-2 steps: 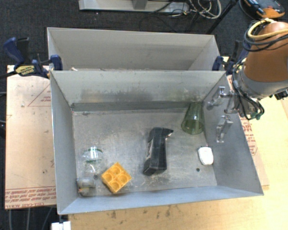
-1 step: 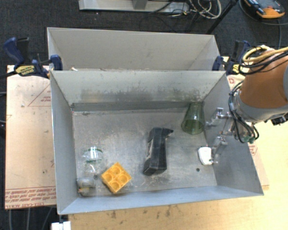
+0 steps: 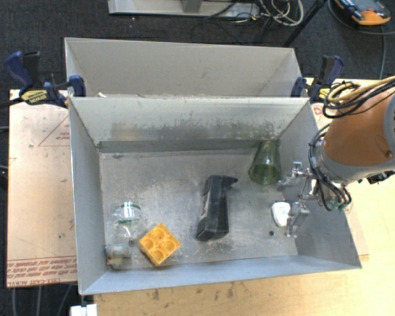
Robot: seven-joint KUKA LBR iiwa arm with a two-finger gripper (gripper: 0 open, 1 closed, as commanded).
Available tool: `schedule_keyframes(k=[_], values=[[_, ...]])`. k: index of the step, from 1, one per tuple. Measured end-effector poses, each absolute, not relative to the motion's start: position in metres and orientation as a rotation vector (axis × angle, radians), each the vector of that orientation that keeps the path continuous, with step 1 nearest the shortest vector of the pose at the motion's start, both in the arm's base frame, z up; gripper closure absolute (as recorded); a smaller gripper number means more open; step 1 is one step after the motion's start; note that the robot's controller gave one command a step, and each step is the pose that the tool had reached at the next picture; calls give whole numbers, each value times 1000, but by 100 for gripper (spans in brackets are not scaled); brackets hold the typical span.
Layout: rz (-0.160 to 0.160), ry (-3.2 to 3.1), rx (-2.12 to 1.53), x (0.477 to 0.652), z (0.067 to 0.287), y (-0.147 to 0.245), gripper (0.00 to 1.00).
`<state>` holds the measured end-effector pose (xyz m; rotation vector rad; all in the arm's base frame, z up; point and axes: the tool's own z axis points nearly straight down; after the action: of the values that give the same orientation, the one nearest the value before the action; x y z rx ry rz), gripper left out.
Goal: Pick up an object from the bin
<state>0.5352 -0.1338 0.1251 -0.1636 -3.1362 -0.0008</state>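
Gripper [image 3: 295,217] hangs at three o'clock beside a white lump [image 3: 280,211]; whether it is spread, I cannot tell. Centre it over the lump first.

Single overhead camera, facing down and slightly oblique onto grey metal bin [image 3: 184,127], mid-range, whole bin framed, arm [image 3: 355,137] entering from right, floor [image 3: 52,12] beyond far rim
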Motion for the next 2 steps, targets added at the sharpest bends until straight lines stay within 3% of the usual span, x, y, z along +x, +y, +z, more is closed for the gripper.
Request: schedule_keyframes(k=[1, 2], values=[[-1, -3143, 52, 536, 102, -132, 0], [1, -3135, -363, 540, 74, -146, 100]])
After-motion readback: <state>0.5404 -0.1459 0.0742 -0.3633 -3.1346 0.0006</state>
